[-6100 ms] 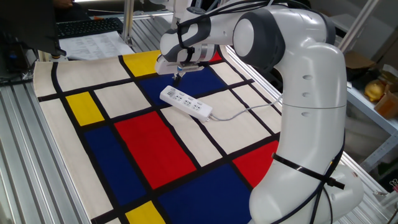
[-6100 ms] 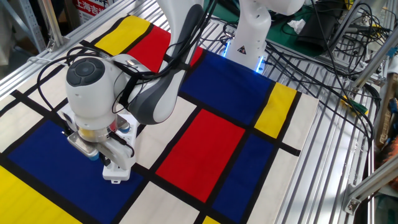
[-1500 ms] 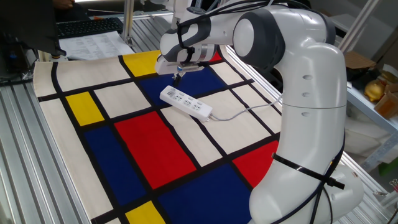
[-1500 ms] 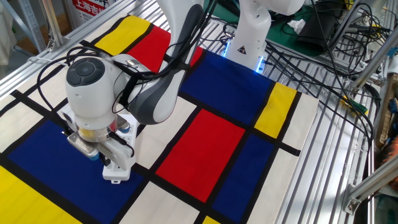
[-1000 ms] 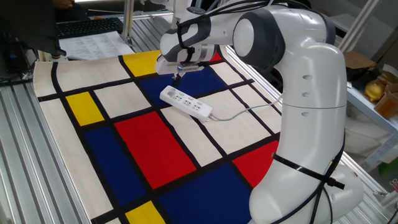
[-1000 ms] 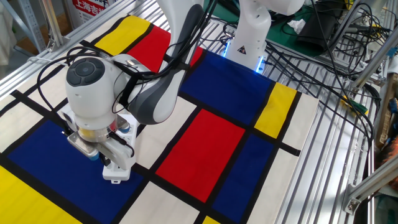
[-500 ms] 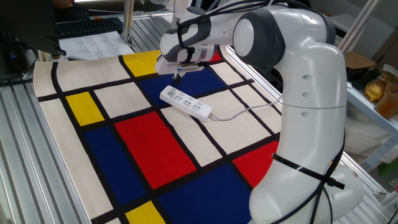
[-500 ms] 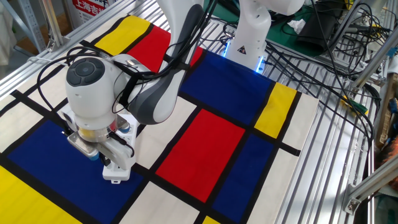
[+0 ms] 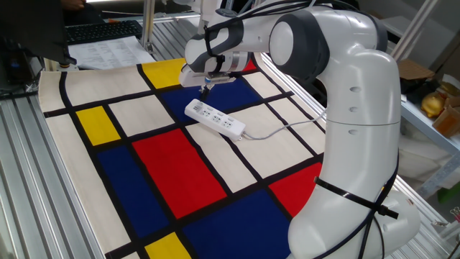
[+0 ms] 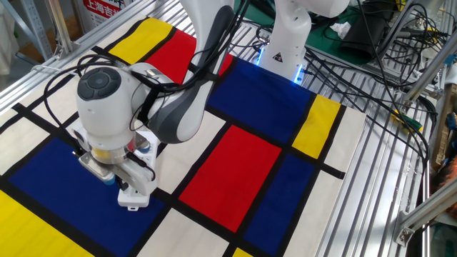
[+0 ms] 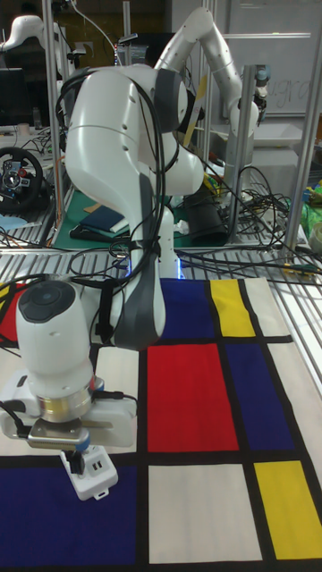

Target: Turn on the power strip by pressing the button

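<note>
One fixed view: strip [image 9: 214, 119] is lying near the mat's [image 9: 165, 173] far edge; gripper [image 9: 205, 88] is hovering over its end.
Other fixed view: gripper is hiding most of the strip [image 10: 133, 199].
Tall fixed view: strip [image 11: 94, 477] is peeking out below the gripper [image 11: 70, 457].
Fingers: shut.

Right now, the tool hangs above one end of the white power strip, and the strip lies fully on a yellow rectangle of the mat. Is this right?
Not quite. The tool does hang above one end of the power strip, but the strip does not lie on a yellow rectangle. One fixed view shows it across a blue and a cream field of the mat, over a black line.
</note>
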Tool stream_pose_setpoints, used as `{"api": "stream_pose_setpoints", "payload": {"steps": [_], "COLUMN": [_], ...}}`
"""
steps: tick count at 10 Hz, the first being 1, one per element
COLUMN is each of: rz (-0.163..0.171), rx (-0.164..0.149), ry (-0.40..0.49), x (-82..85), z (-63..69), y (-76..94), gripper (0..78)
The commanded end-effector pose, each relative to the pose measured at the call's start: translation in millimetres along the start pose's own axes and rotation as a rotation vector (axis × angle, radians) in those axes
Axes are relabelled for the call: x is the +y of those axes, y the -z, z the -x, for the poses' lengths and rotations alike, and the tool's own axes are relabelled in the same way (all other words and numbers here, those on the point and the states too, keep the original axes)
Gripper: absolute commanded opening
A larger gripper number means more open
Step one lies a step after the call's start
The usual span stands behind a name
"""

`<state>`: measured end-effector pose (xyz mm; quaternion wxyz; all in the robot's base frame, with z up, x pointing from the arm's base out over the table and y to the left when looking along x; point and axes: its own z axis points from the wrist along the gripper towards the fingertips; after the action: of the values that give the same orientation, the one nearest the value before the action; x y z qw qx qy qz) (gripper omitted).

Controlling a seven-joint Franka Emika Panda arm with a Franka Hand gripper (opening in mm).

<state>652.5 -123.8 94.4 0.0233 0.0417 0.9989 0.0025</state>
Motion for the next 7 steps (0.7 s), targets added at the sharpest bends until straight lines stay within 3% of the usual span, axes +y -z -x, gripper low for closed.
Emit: {"api": "stream_pose_setpoints", "payload": {"steps": [1, 7], "rz": [-0.064, -0.079], "rx": [0.015, 0.011], "ry": [0.003, -0.003], "x": [11.3, 9.8], "z": [4.2, 6.6], "y": [-25.0, -20.7], "gripper": [0.0, 0.0]}}
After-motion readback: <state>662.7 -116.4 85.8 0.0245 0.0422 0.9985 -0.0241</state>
